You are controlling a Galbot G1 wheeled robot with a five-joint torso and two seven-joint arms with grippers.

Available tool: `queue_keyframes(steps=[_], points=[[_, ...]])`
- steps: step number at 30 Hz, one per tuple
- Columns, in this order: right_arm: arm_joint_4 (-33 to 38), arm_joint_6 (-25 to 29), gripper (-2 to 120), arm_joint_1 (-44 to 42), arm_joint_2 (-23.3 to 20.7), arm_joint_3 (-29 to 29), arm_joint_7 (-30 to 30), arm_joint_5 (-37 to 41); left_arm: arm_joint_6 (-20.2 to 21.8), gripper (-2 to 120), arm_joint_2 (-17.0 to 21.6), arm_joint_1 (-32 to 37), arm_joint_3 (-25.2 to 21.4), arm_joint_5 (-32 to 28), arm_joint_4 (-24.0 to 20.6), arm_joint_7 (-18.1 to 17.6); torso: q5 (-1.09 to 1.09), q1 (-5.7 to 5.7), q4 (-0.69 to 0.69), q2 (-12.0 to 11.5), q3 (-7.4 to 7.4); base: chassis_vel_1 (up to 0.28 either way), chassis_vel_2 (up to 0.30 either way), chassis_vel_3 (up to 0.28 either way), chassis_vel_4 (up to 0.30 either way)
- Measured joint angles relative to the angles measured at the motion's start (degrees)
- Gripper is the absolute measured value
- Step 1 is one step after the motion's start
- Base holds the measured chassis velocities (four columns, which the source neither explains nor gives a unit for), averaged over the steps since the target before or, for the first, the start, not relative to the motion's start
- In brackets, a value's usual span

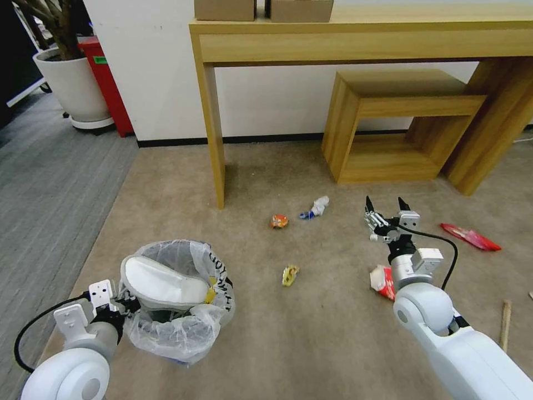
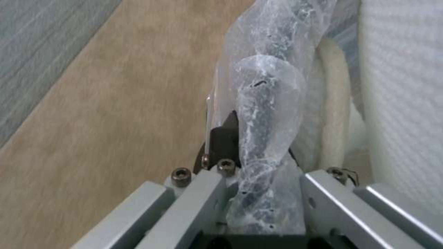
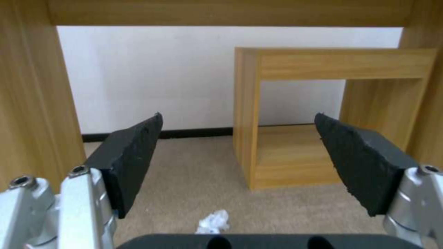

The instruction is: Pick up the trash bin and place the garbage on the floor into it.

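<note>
Gripped the bag-lined rim of the trash bin [image 1: 183, 328] between the fingers [image 2: 226, 138] of the left gripper [image 1: 129, 303], with crinkled plastic pinched in the narrow gap. Noted a white slipper [image 1: 161, 280] lying inside the bin, just beyond those fingers. Could not tell whether the blue base was clear of the floor [image 1: 311, 333].

Held the right gripper [image 1: 387, 206] above the carpet with its fingers [image 3: 134, 155] spread wide and nothing between them. Found a crumpled tissue [image 3: 213, 221] on the carpet below and slightly ahead of the spread fingers. Located an orange wrapper [image 1: 279, 221] and a yellow wrapper [image 1: 290, 274] farther off toward the bin side, a red wrapper [image 1: 471, 237] well apart on the other side, and a red-and-white packet [image 1: 382, 280] and a wooden stick [image 1: 506, 325] back along the arm.

Step in hand, as judged: bin secured, litter collection part done. Next move, as judged: required lowering the open fingers over one piece, closing, and carrying it across to the bin mouth.
</note>
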Motion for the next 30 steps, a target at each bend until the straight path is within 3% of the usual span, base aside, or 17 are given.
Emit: queue_keyframes(steps=[8, 21, 30], points=[[0.6, 0.3, 100, -0.5, 0.0, 0.0, 0.0, 0.5, 0.0, 1, -0.1, 0.4, 0.0, 0.1, -0.2, 0.0, -0.05, 0.0, -0.01, 0.0, 0.0, -0.154, 0.135, 0.136, -0.133], [0.4, 0.6, 100, -0.4, -0.2, 0.0, 0.7, 1.7, -0.1, 1, -0.6, 0.4, 0.1, 0.6, -0.1, 0.1, -0.05, -0.02, 0.0, 0.0, -0.02, 0.015, -0.008, -0.009, 0.01], [1.4, -4.7, 100, 0.1, -1.1, -1.4, 4.3, 8.6, -0.3, 1, -0.7, 0.2, 0.2, 0.9, 0.6, 0.2, -0.05, -0.02, -0.01, 0.0, -0.02, 0.0, 0.0, 0.0, 0.0]])
